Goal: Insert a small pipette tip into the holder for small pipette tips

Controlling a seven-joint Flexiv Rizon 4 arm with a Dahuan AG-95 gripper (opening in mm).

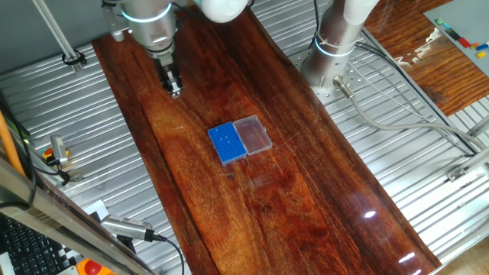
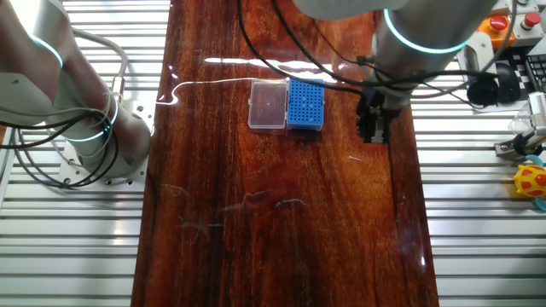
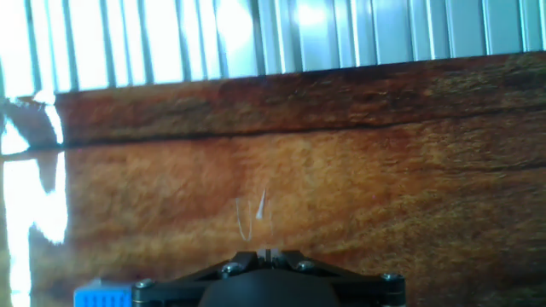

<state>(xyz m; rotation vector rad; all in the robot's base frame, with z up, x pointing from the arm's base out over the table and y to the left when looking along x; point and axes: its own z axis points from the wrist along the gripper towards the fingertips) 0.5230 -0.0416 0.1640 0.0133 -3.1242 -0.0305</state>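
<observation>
Gripper: closed on nothing, above the clear small pipette tip. Holder is lying well apart on the counter; tip is lying flat.

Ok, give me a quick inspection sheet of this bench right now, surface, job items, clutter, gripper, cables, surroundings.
Surface: glossy wooden board, glare patches, faint scratch marks.
Job's things: blue tip holder with its clear lid open flat beside it; a small clear pipette tip lying on the board below the gripper.
Clutter: nothing seen on the board.
Gripper: gripper apart from the holder; jaws closed.
Cables: black cables draped above the holder.
Surroundings: ribbed metal table, second arm base.
</observation>
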